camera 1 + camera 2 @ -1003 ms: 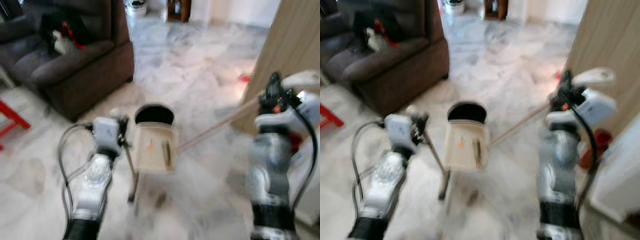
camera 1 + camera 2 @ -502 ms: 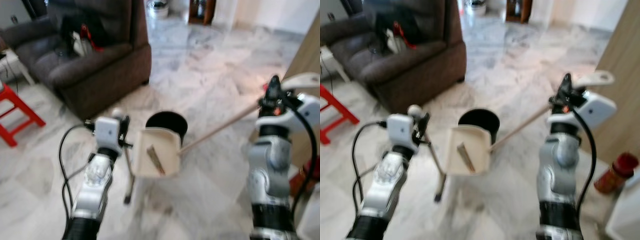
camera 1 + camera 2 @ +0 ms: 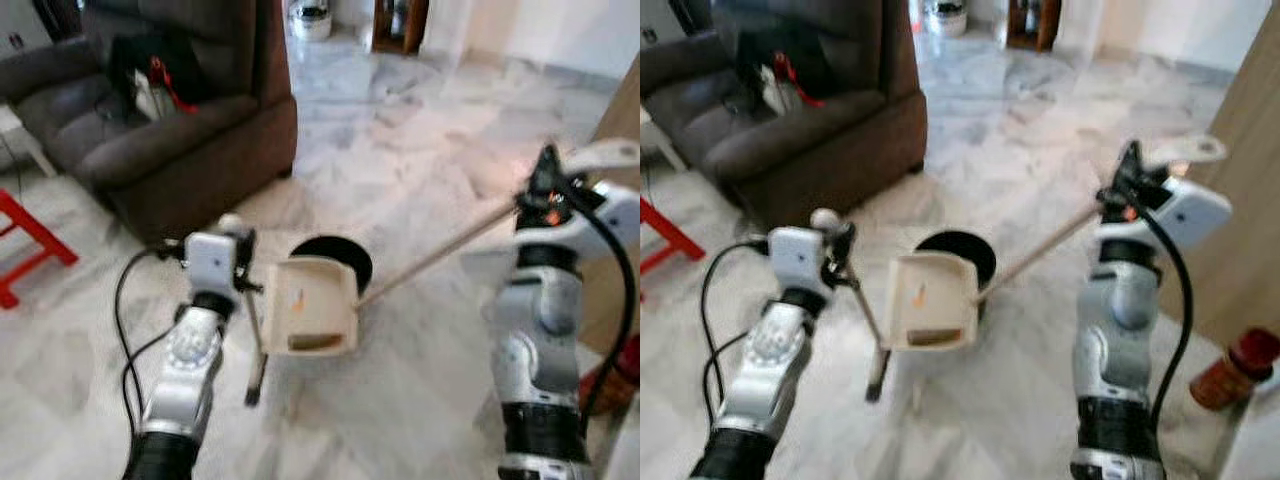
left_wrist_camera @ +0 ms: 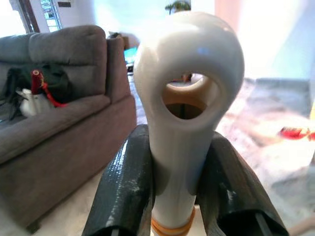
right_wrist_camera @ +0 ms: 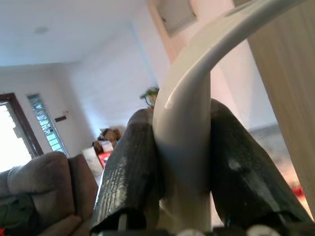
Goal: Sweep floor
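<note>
Inside dustpan (image 3: 312, 305), between tools: debris (image 3: 298, 296).

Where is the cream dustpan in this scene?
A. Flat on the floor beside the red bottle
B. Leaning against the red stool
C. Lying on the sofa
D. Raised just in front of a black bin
D: the dustpan hangs above the floor, with the black bin right behind it.

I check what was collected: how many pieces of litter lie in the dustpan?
2: a small orange bit on the dustpan floor, a brownish piece at its lower edge. Blur may hide more.
</note>
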### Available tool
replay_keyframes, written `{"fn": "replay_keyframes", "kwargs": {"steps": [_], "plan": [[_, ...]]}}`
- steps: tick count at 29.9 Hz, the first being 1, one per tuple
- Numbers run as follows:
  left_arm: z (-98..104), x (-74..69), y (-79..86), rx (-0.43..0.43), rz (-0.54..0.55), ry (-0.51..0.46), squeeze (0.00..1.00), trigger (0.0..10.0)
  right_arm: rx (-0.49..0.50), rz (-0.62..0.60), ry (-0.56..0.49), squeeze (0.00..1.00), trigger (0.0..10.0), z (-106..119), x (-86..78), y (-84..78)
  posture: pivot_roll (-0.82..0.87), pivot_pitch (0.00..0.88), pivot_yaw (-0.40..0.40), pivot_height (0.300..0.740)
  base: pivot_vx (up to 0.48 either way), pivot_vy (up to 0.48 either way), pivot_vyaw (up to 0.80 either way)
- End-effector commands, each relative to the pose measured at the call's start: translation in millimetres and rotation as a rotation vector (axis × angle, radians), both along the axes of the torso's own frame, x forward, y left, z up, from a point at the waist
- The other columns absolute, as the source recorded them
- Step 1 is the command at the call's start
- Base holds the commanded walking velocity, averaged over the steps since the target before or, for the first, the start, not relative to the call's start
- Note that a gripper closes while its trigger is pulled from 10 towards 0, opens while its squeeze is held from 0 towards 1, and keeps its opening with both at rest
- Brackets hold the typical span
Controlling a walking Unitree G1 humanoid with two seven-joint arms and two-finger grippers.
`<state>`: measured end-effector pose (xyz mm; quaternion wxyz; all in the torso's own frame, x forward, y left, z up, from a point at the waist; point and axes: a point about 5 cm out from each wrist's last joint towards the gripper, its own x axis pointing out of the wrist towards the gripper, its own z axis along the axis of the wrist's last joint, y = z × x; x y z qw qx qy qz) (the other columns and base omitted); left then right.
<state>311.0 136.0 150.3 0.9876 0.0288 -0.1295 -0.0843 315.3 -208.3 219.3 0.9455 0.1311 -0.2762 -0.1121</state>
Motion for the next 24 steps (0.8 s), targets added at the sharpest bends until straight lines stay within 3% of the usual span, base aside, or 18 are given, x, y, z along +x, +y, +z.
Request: {"fn": "replay_keyframes", "kwargs": {"steps": [1, 24], "plan": [[13.0, 0.0, 3.8, 0.005, 0.007, -0.063, 0.00, 10.0, 0.021, 0.028, -0.080, 0.00, 10.0, 17.0, -0.8, 9.0, 0.04, 0.045, 0.032, 0.740, 0.349, 0.000, 0.00], [15.7, 0.5, 6.0, -0.003, 0.022, -0.079, 0.00, 10.0, 0.018, 0.036, -0.107, 0.00, 10.0, 24.7, -1.0, 9.6, 0.05, 0.051, 0.029, 0.740, 0.352, 0.000, 0.00]]}}
